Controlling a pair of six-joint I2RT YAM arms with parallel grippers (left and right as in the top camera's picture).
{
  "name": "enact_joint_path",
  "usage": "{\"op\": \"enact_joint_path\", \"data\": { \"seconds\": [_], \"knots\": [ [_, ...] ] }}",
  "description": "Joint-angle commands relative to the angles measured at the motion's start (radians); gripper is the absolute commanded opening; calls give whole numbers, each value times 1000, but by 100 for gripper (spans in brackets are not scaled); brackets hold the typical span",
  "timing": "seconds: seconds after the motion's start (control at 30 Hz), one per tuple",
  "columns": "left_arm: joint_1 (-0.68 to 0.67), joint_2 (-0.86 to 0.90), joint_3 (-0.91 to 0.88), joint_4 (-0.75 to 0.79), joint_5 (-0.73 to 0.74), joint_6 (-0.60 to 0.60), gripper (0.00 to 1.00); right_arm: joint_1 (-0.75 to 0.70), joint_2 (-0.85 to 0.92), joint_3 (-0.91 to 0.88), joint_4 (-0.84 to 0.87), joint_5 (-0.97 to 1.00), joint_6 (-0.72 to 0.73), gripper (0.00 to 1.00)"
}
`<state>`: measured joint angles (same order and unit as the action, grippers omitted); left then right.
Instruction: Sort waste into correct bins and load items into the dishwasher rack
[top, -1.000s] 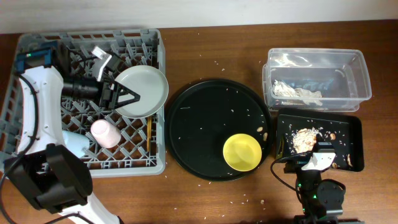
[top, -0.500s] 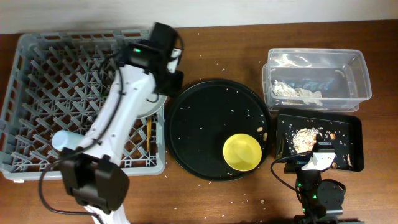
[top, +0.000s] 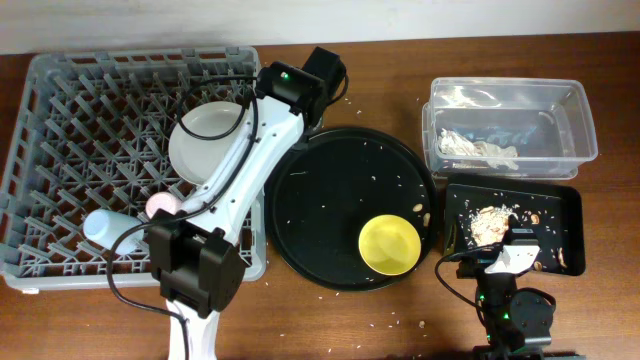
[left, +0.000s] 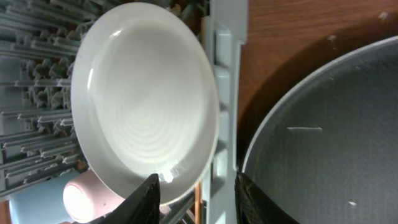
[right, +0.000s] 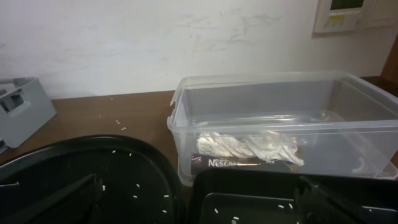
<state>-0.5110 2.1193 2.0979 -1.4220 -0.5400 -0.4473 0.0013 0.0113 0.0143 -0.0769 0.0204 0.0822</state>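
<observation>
The grey dishwasher rack holds the pale plate, the pink cup and the light blue cup. In the left wrist view my left gripper is closing at the plate's rim, high above the rack's right rim. The plate, the pink cup and a chopstick show below it. The yellow bowl sits on the round black tray. My right gripper is open and empty at the near end of the shallow black tray.
The clear tub holds the white napkin and a brown wrapper. Food scraps lie in the shallow black tray. Crumbs dot the round tray and the table. My left arm crosses the rack's right side.
My left arm has swung from inside the rack up and right to the rack's right rim. The plate now lies in the rack's back right part. The right arm has not moved.
</observation>
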Motion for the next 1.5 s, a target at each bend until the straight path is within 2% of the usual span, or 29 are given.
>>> {"op": "enact_joint_path", "data": {
  "seconds": [0.0,0.03,0.07,0.17,0.2,0.23,0.27,0.3,0.37,0.4,0.6,0.63,0.67,0.7,0.73,0.83,0.87,1.0,1.1,1.2,1.27,1.33,1.37,1.47],
  "knots": [
    [56,37,-125,70,-35,-11,38,-3,-7,-9,-2,-2,3,98],
    [61,50,-170,104,-27,-11,35,-3,-7,-9,-2,-2,3,99],
    [61,53,-171,115,4,-11,0,-3,-7,-9,-2,-2,3,98],
    [75,51,-132,150,191,86,0,-3,-7,-9,-2,-2,3,99],
    [91,51,-127,149,220,86,10,-3,-7,-9,-2,-2,3,98],
    [104,51,-124,122,219,86,11,-3,-7,-9,-2,-2,3,98],
    [105,48,-108,97,219,85,17,-3,-7,-9,-2,-2,3,99],
    [101,24,-64,43,219,81,34,-3,-7,-9,-2,-2,3,99],
    [94,-31,-52,43,204,82,45,-2,-7,-9,-2,-2,3,98],
    [89,-27,-53,46,204,82,45,-3,-7,-9,-2,-2,3,98],
    [34,89,-70,80,203,105,44,-3,-7,-9,-2,-2,3,98],
    [34,92,-70,90,195,105,39,-3,-7,-9,-2,-2,3,98],
    [34,91,-70,77,178,105,5,-3,-7,-9,-2,-2,3,98],
    [42,76,-56,55,214,105,0,-2,-7,-9,-2,-2,3,98],
    [62,55,-31,37,295,124,0,-3,-7,-9,-2,-2,3,98],
    [187,-44,16,43,653,289,0,-3,-7,-9,-2,-2,3,98],
    [265,-80,16,45,820,341,0,-3,-7,-9,-2,-2,3,99],
    [557,-106,16,-5,1321,535,0,-3,-7,-9,-2,-2,3,98],
    [688,-106,16,-69,1398,622,0,-3,-7,-9,-2,-2,3,98],
    [728,-106,16,-79,1402,661,0,-2,-7,-9,-2,-2,3,98],
    [755,-106,16,-103,1344,681,0,-3,-7,-9,-2,-2,3,99],
    [772,-106,16,-132,1226,681,0,-3,-7,-9,-2,-2,3,99],
    [774,-106,16,-140,1228,682,0,-3,-7,-9,-2,-2,3,98],
    [767,-106,16,-178,1425,832,0,-3,-7,-9,-2,-2,3,98]
  ]
}}
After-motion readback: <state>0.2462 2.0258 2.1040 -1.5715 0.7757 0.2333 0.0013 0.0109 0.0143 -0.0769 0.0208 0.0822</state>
